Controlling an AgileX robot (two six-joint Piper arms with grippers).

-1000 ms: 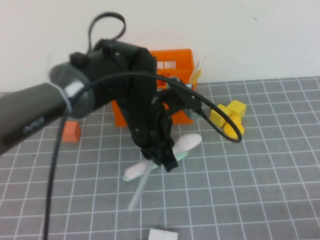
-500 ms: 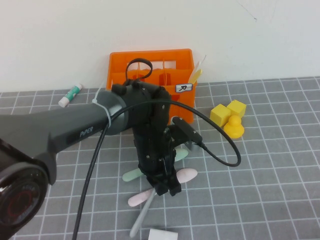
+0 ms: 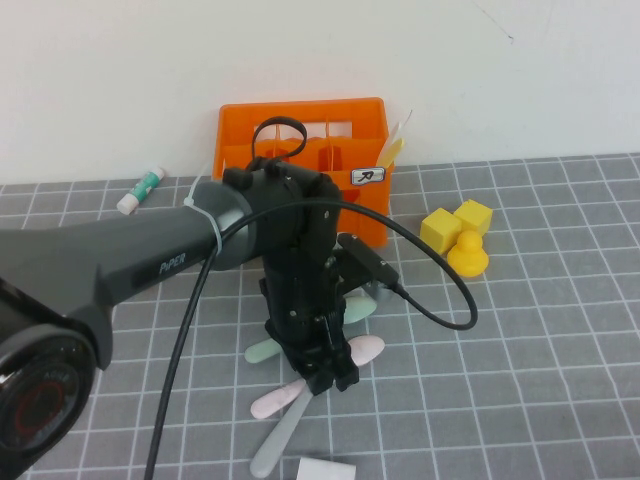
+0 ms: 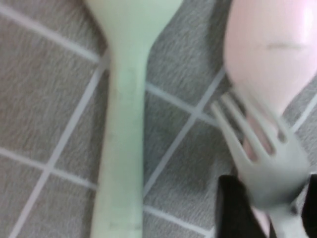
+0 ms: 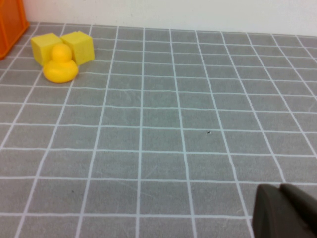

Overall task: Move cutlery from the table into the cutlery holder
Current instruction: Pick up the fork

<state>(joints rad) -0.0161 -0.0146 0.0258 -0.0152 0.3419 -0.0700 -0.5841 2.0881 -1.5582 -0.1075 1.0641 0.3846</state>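
My left gripper (image 3: 333,378) is down over the crossed cutlery on the table (image 3: 520,360), fingers either side of the grey-blue fork (image 4: 267,163); grip unclear. Pink spoon (image 4: 270,54) and mint spoon (image 4: 124,129) lie alongside. Right gripper (image 5: 285,213) is parked high over bare grid; it's shut and empty.

cutlery holder (image 3: 352,125): glossy orange plastic | fork (image 4: 267,163): smooth plastic | table (image 5: 163,124): matt

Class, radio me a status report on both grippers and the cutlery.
Left gripper low over the crossed cutlery, fork at its fingers. Right gripper parked high, away from it. Cutlery holder behind the arm; nothing blocking.
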